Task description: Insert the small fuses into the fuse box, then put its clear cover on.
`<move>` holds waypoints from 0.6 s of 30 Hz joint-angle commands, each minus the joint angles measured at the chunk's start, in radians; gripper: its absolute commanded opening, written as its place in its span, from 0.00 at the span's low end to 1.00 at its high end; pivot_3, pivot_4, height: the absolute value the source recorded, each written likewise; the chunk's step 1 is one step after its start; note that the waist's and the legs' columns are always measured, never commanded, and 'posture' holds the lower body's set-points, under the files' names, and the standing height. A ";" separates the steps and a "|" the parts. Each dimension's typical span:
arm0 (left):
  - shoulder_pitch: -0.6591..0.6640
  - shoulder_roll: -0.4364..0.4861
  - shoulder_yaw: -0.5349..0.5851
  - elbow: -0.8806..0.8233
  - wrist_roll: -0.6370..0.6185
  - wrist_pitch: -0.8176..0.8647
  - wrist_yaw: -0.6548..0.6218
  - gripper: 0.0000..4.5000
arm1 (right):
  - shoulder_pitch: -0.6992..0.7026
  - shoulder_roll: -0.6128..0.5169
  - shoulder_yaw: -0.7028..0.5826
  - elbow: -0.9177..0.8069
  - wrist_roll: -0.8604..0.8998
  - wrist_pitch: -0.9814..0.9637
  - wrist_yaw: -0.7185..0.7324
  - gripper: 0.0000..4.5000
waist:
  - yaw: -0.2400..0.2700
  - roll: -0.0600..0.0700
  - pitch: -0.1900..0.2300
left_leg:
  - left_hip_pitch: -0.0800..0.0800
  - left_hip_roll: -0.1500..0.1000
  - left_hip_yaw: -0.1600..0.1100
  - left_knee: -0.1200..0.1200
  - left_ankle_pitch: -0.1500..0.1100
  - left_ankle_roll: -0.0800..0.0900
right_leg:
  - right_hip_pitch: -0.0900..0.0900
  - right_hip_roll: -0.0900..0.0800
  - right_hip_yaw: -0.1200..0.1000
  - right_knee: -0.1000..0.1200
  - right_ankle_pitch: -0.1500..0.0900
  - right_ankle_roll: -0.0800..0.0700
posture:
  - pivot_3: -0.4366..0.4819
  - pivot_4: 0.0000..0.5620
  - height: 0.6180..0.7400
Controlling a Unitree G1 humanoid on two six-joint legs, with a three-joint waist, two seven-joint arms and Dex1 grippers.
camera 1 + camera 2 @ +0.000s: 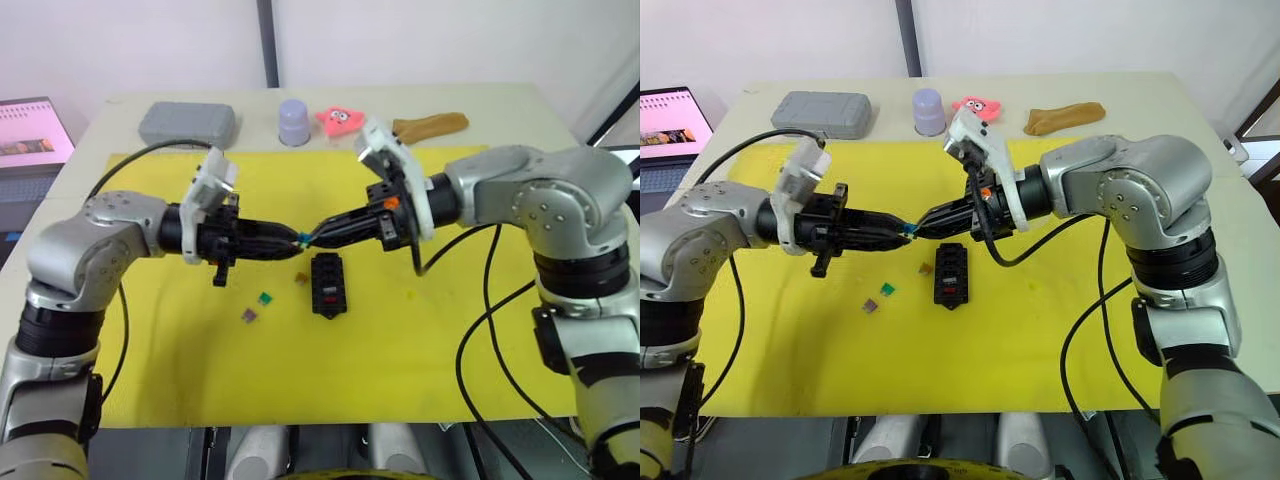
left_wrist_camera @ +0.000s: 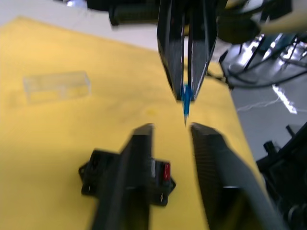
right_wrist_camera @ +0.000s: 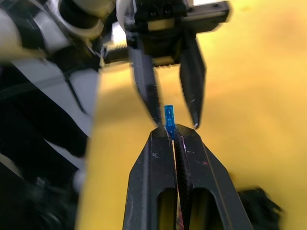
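Left hand (image 1: 290, 241) fingers parted and empty, tips either side of a blue fuse (image 1: 303, 238), right hand (image 1: 322, 233) pinched tight on that fuse above the yellow mat (image 1: 420, 340), black fuse box (image 1: 329, 285) just below, green fuse (image 1: 265, 298) and purple fuse (image 1: 249, 315) loose on mat, clear cover (image 2: 56, 86) apart.
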 commanded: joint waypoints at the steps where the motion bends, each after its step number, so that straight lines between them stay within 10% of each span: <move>1: 0.041 0.029 -0.044 -0.002 0.097 -0.115 -0.030 0.73 | 0.016 -0.082 0.143 -0.054 -0.193 -0.213 0.088 0.00 | -0.001 0.000 0.000 | 0.000 0.000 0.000 0.000 0.000 0.000 | 0.000 0.000 0.000 0.000 0.000 0.000 | 0.48 0.27 1.00; 4: 0.078 0.029 -0.088 0.019 0.179 -0.213 -0.039 0.98 | 0.041 -0.099 0.200 -0.040 -0.270 -0.307 0.140 0.00 | 0.000 0.000 0.000 | 0.000 0.000 0.001 0.000 0.000 0.000 | 0.000 0.000 0.000 0.000 0.000 0.000 | 0.48 0.27 1.00; 18: 0.149 -0.090 -0.175 0.104 0.365 -0.441 0.019 0.98 | 0.082 -0.012 0.274 0.048 -0.487 -0.447 0.186 0.00 | 0.002 0.000 0.000 | -0.001 0.000 0.001 0.000 0.000 0.000 | -0.001 0.000 0.000 0.000 0.000 0.000 | 0.48 0.27 1.00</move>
